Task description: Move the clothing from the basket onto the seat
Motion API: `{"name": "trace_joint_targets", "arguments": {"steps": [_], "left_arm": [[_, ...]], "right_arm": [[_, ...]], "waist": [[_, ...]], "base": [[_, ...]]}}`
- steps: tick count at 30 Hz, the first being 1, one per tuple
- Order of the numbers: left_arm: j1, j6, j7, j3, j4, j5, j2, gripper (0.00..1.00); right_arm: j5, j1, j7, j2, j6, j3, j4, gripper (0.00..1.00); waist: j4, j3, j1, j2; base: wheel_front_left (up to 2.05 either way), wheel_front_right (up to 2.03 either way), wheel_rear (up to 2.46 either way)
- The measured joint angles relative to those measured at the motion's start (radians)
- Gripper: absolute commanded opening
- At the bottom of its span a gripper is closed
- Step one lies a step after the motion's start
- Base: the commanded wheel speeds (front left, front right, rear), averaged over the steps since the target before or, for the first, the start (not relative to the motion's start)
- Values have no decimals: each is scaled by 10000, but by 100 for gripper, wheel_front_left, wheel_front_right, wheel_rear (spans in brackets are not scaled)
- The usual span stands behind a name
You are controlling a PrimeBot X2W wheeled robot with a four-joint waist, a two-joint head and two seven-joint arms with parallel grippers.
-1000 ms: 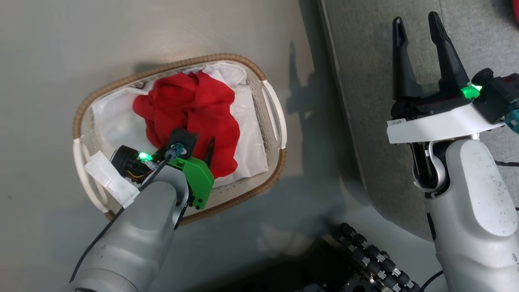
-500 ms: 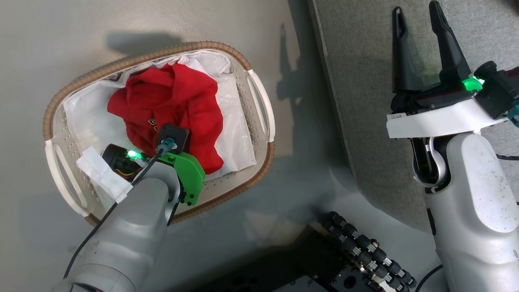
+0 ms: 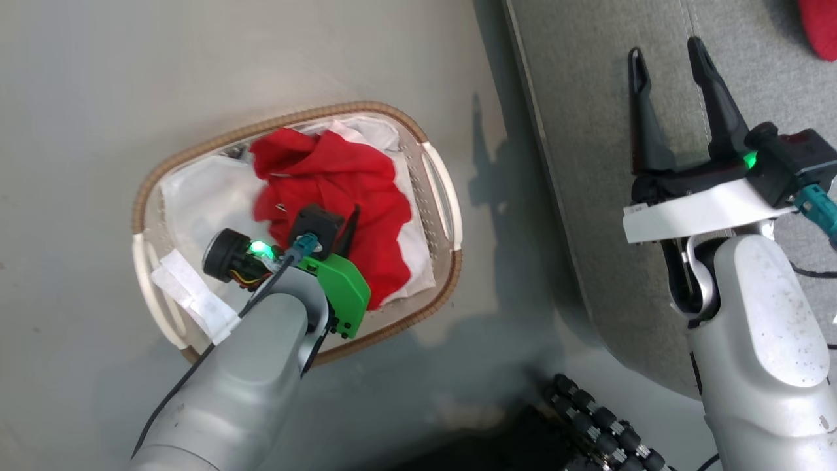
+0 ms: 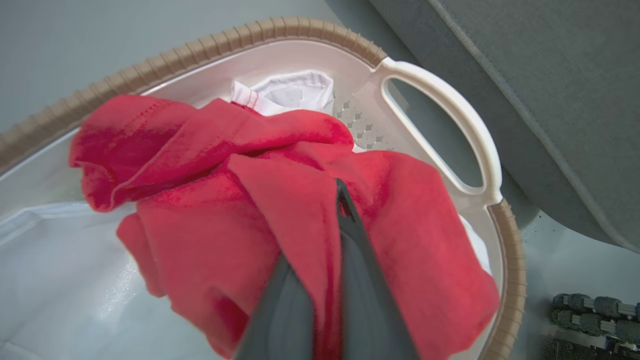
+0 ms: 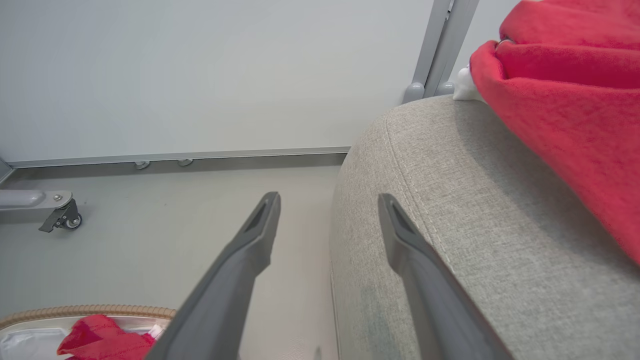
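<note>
The basket (image 3: 261,124) stands on the floor left of the seat (image 3: 588,131). A crumpled red garment (image 3: 340,183) lies in it on the white liner (image 3: 196,196). My left gripper (image 3: 346,229) reaches down into the basket. In the left wrist view it (image 4: 327,205) is shut on a fold of the red garment (image 4: 210,220), whose fabric is drawn up between the fingers. My right gripper (image 3: 667,55) is open over the seat's (image 5: 450,225) edge with nothing in it (image 5: 327,200). A second red garment (image 5: 565,100) lies on the seat, at the top right corner of the head view (image 3: 817,26).
The seat's rounded edge runs close to the basket's right handle (image 4: 450,130). My base with black rollers (image 3: 601,418) sits at the bottom. A caster wheel (image 5: 62,217) and a pale wall (image 5: 200,75) lie beyond the grey floor (image 3: 98,98).
The head camera has shifted, so the whole picture moved. The red garment in the basket has changed shape and bunched up around my left gripper. The right gripper has stayed open.
</note>
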Motion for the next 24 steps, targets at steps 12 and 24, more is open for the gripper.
{"name": "trace_joint_targets", "arguments": {"steps": [12, 24], "left_arm": [[685, -268, -2, 36, -2318, 698, 165, 0], [218, -326, -2, -1446, -3707, 725, 855, 0]], "right_arm": [[-838, 1152, 0, 10, 0, -420, 631, 100], [-1131, 2536, -2, 8, 0, -512, 1183, 100]], "waist": [[924, -2097, -1, 0], [1812, -4573, -1, 0]], "base": [[0, 0, 0], [0, 0, 0]]}}
